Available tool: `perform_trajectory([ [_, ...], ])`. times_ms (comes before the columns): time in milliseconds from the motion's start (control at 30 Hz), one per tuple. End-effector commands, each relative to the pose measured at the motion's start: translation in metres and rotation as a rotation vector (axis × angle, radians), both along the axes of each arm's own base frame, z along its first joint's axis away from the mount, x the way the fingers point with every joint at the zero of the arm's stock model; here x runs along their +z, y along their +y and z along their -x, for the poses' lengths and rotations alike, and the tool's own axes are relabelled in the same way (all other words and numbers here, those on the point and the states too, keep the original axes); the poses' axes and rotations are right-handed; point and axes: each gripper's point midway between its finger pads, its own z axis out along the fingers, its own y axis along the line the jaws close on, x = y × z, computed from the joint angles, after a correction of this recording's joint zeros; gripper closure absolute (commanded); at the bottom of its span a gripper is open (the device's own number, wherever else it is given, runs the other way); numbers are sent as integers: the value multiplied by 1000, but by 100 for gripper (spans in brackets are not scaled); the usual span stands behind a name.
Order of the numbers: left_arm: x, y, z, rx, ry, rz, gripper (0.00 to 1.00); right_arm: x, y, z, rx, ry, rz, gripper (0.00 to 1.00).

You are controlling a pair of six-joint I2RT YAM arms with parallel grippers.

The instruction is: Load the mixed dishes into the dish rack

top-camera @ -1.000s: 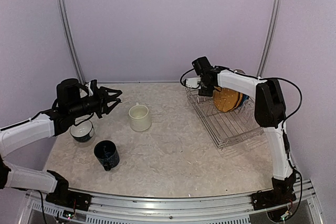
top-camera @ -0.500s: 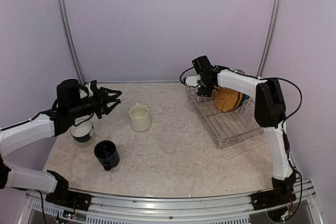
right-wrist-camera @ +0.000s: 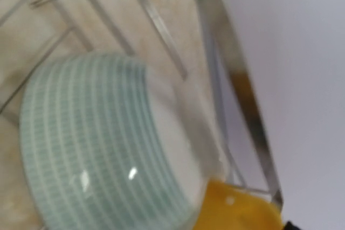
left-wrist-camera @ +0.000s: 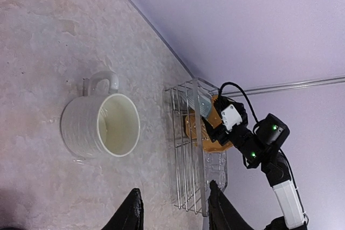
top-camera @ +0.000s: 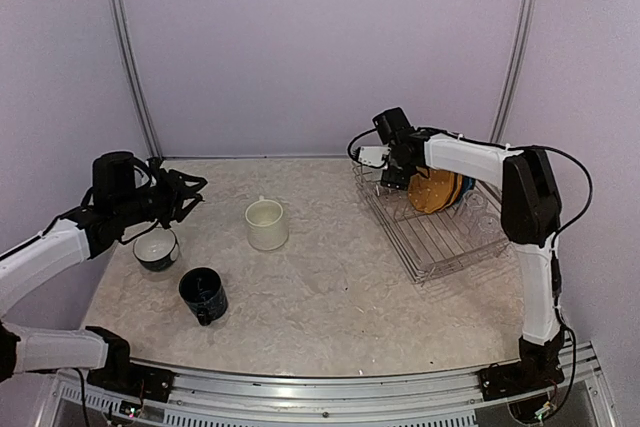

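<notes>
The silver wire dish rack (top-camera: 441, 265) stands at the right and holds an upright yellow plate (top-camera: 430, 192), a blue plate (top-camera: 464, 188) behind it and a clear glass (top-camera: 481, 209). My right gripper (top-camera: 384, 179) is at the rack's far left corner, open over the ribbed grey-teal cup (right-wrist-camera: 91, 144), which fills the right wrist view over the rack wires (right-wrist-camera: 237, 79). My left gripper (top-camera: 190, 190) is open and empty, left of the cream mug (top-camera: 266, 224). The mug lies ahead of its fingers (left-wrist-camera: 132, 211) in the left wrist view (left-wrist-camera: 99, 127). The dark blue mug (top-camera: 203, 294) stands nearer. The cream bird plate is out of view.
A dark cup with a white inside (top-camera: 157, 249) sits under my left arm near the table's left edge. Metal posts (top-camera: 130, 67) and lilac walls close in the back and sides. The rack also shows in the left wrist view (left-wrist-camera: 186, 149).
My left gripper has drawn back to the left, away from the cream mug. My right gripper has shifted slightly right over the rack's far corner.
</notes>
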Motion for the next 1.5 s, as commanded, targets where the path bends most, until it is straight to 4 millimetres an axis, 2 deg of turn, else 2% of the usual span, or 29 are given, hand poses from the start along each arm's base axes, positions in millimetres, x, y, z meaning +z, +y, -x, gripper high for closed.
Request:
perform_trajectory([
  [0, -8, 42, 5, 121, 30, -237, 60, 11, 10, 24, 34, 18, -74, 14],
  [67, -9, 58, 8, 169, 38, -296, 57, 15, 10, 27, 39, 14, -93, 14],
  [167, -9, 84, 12, 250, 62, -378, 48, 18, 10, 31, 34, 15, -115, 14],
  [267, -19, 116, 19, 349, 137, -498, 37, 22, 10, 36, 17, 8, -150, 14],
  [367, -32, 143, 23, 422, 206, -574, 31, 36, 9, 41, -9, -44, -191, 14],
  [533, -60, 172, 27, 474, 338, -647, 29, 68, 17, 61, -31, -126, -261, 15],
  [733, -94, 202, 36, 505, 491, -710, 30, 79, 30, 90, -41, -145, -329, 16],
  [933, -132, 209, 40, 467, 615, -683, 32, 84, 53, 114, 14, -125, -406, 17],
  [1067, -156, 208, 39, 438, 669, -647, 38, 80, 62, 125, 39, -116, -407, 17],
  [1267, -184, 197, 37, 379, 710, -582, 55, 69, 69, 134, 52, -85, -393, 17],
  [1467, -190, 184, 35, 321, 709, -533, 75, 54, 75, 141, 52, -50, -373, 17],
])
